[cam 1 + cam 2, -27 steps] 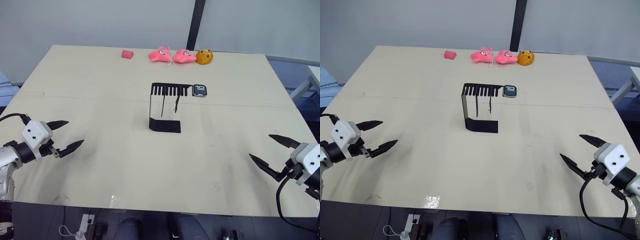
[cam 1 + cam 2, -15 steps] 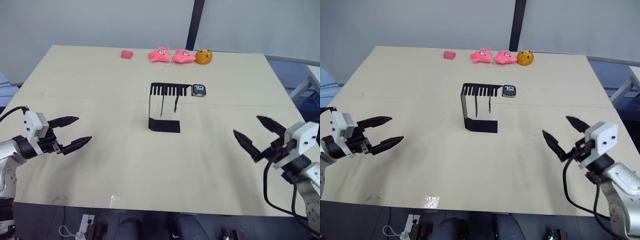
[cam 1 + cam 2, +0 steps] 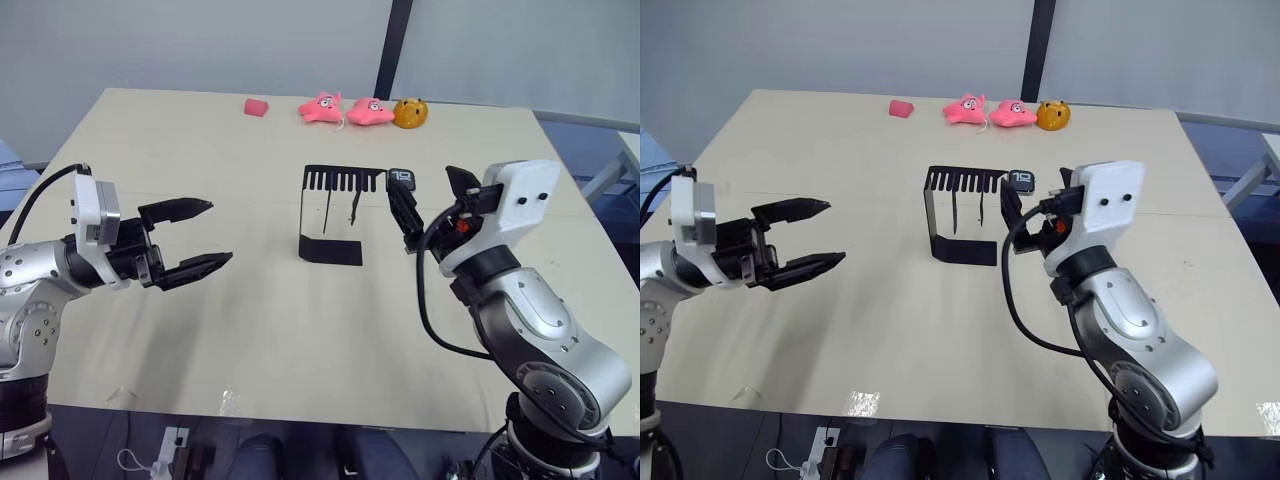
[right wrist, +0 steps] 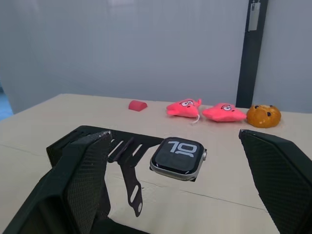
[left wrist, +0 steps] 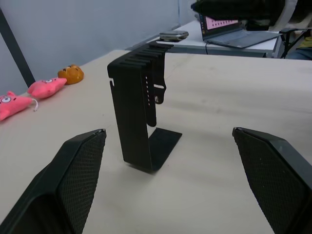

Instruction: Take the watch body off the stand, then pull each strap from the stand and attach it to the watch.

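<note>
Both my grippers are open; I should slide my right gripper [image 4: 175,195] gently around the watch [image 4: 177,158], squeeze softly, then lift it off the stand [image 3: 331,215].

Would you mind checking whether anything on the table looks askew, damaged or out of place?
Nothing stands out. The stand is upright, the watch sits flat at the end of its top plate, and both straps hang straight beneath it. Plush toys line the far edge. Both claws are open: left, right.
</note>
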